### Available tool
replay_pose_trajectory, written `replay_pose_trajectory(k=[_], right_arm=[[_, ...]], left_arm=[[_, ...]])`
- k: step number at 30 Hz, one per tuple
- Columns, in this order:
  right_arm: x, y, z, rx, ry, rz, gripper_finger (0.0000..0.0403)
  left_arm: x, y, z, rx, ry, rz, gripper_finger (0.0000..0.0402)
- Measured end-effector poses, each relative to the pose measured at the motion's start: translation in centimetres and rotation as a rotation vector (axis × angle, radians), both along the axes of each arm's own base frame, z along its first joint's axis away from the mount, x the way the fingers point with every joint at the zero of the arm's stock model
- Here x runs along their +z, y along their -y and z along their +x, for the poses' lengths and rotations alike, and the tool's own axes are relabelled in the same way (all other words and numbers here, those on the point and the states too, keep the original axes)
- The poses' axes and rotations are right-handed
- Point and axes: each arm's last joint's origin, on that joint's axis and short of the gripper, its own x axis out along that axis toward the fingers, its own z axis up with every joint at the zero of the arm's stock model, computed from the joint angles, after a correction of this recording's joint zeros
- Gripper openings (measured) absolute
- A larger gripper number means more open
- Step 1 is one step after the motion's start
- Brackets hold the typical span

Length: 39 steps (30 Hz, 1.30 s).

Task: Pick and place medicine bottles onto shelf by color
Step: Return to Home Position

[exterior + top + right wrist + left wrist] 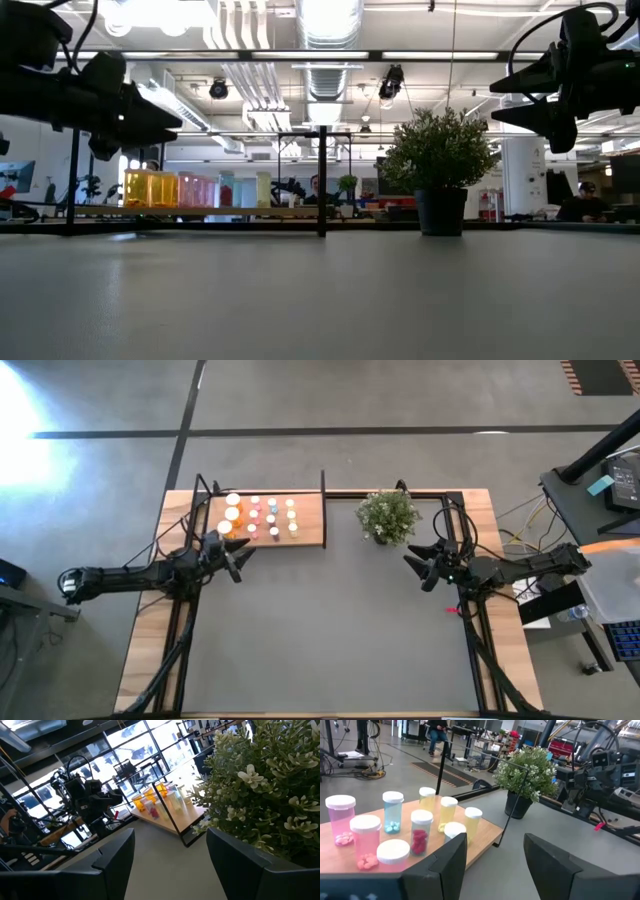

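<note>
We think the little coloured plastic bottles with white caps (421, 832) are light and slippery, best pinched round the middle; the left pincer (495, 852) and right pincer (170, 847) are wide apart, holding nothing

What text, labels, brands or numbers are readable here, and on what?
None legible.
The medicine bottles on the shelf show no labels on the sides in view.
The plant pot is plain.
The left gripper and right gripper, both open above the table, show no markings.
Signs in the room behind are too small or blurred to read.
</note>
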Motion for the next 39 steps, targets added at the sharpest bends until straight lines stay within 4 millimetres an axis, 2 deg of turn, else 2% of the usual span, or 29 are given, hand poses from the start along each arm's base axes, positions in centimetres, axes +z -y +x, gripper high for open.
replay_pose_trajectory(k=[39], right_arm=[[0.0, 0.0, 0.0, 0.0, 0.0, 0.0, 0.0237]], left_arm=[[-0.16, -0.02, 0.09, 0.0, -0.018, -0.002, 0.018]])
